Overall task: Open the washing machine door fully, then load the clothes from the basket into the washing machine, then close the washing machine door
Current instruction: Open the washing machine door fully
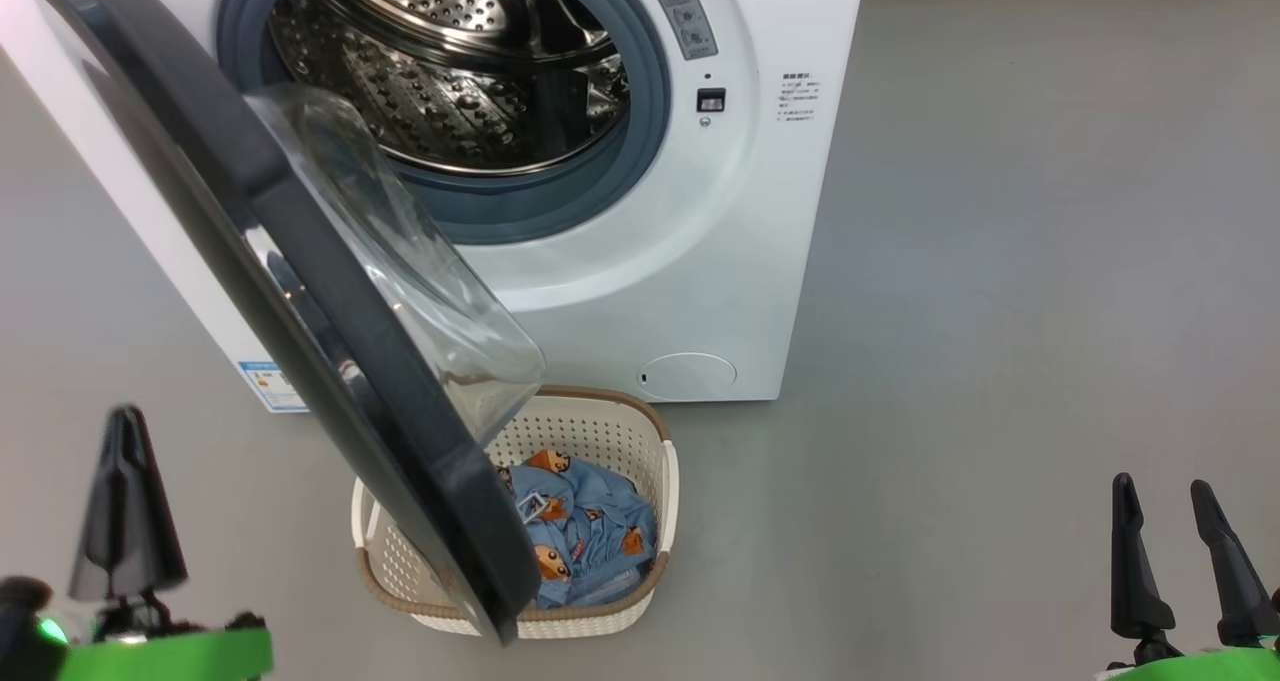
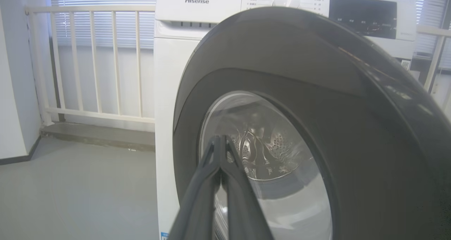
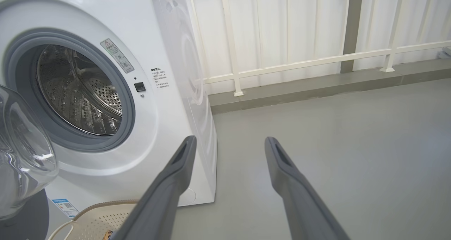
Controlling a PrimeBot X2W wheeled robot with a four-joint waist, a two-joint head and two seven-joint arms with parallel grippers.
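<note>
Clearly the washing machine door (image 1: 420, 481) is only part way open: it hangs at an angle across the left half of the head view, its lower edge overhanging the basket (image 1: 668, 481) at bottom centre. The clothes (image 1: 590, 521), a blue printed garment, lie inside the basket, half hidden behind the door's black rim. The washing machine (image 1: 760, 211) fills the top of the frame with its steel drum (image 1: 450, 81) exposed.

The left gripper (image 1: 125, 426) stands at lower left, fingers pressed together and holding nothing. In its wrist view they point at the door's outer face, around the glass, seemingly apart from it. The right gripper (image 1: 1160, 486) waits at lower right, fingers spread and empty.

The step in hand looks like swinging the door fully open. The closed left fingers cannot push from the outer face; they would do better hooking the free edge or pressing the inner rim, sweeping towards the frame's left along the hinge arc. The glass bowl is likely slippery. Clearing the door off the basket matters before any reach for the clothes.
</note>
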